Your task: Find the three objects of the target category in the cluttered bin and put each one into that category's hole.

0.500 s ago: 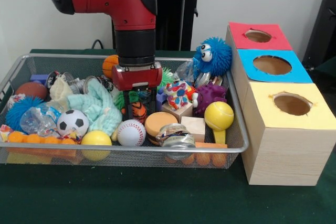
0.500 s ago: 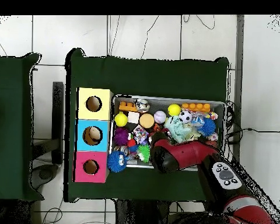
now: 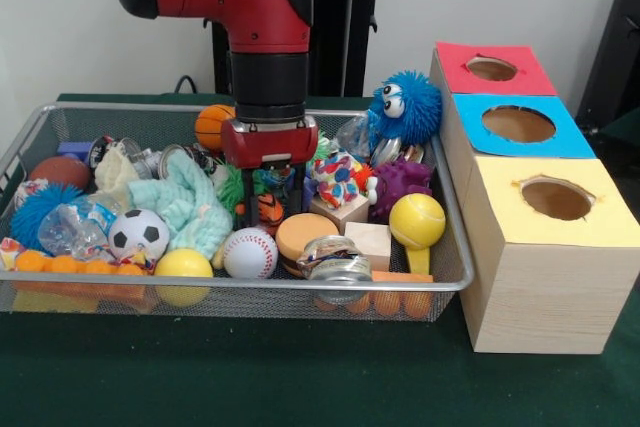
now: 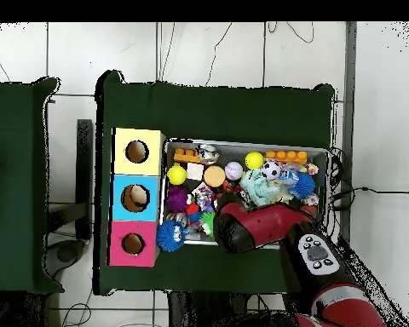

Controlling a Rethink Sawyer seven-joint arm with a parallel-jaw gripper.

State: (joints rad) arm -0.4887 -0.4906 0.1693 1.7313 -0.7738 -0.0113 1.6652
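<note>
The silver wire-mesh bin (image 3: 250, 284) is full of toys; it also shows in the overhead view (image 4: 242, 145). My gripper (image 3: 269, 211) hangs at a tilt over the bin's middle. Its fingers are open around the orange tiger with black stripes (image 3: 267, 209), sitting in the clutter. In the overhead view my red arm (image 4: 259, 226) hides the gripper and the tiger. The red-topped hole (image 3: 491, 69) is on the farthest wooden box at the right, and shows in the overhead view (image 4: 133, 243). I cannot make out the tan-orange bear or a third plush animal.
A blue spiky googly-eyed ball (image 3: 405, 107) and a purple plush (image 3: 400, 185) lie between the gripper and the boxes. The blue-topped hole (image 3: 518, 124) and yellow-topped hole (image 3: 556, 198) sit nearer the camera. A baseball (image 3: 249, 253), soccer ball (image 3: 138, 234) and mint cloth (image 3: 185, 202) lie around the gripper.
My gripper has shifted slightly toward the boxes, with the tiger between its fingers.
</note>
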